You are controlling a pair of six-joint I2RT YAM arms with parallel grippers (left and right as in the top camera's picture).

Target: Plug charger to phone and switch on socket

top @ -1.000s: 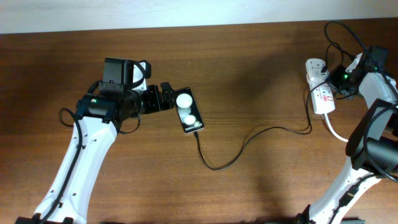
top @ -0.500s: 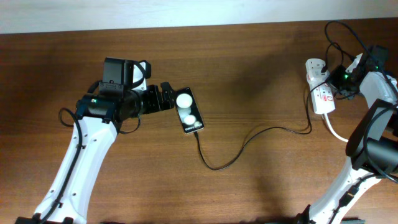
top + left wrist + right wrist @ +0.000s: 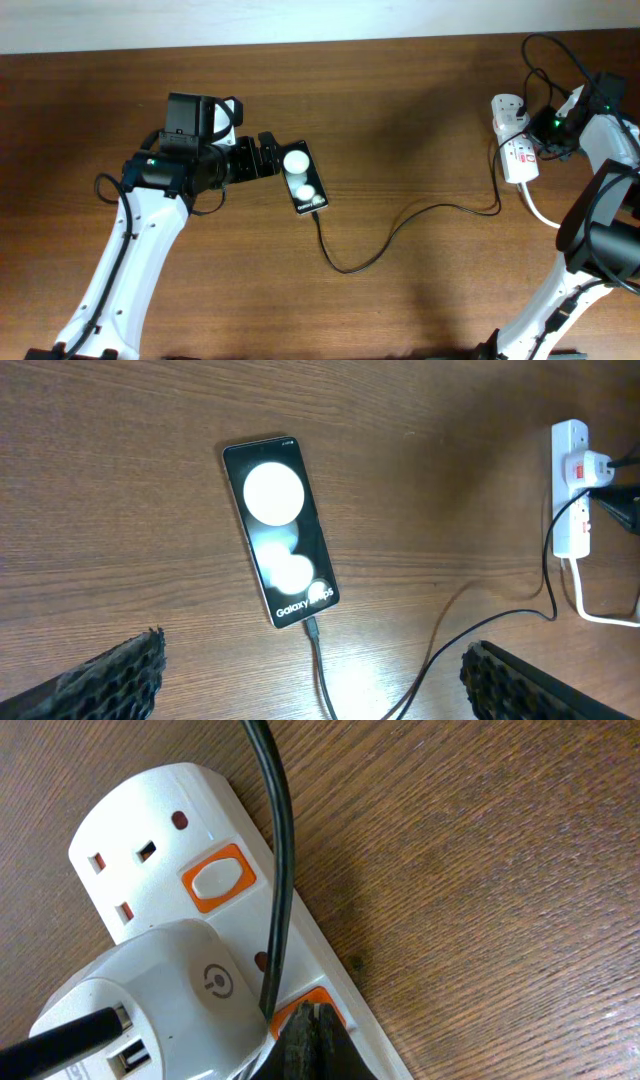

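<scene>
Left gripper (image 3: 270, 157), spread wide, sits at 9 o'clock of the Galaxy phone (image 3: 280, 545), with the charger cable (image 3: 400, 222) plugged in. Right gripper (image 3: 312, 1038), pinched closed, touches an orange switch (image 3: 325, 1000) on the power strip (image 3: 150, 840).

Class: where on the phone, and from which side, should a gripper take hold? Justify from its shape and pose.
Across its two long edges near mid-length, from above: the phone lies flat, face up, so only those thin sides oppose each other. Avoid the short edge where the charger is plugged in.

socket (image 3: 140, 825) runs off right-wrist frame bottom-left; lower switch (image 3: 326, 1001) mostly hidden under right gripper (image 3: 312, 1045). charger (image 3: 400, 221) tip too small to read overhead.
</scene>
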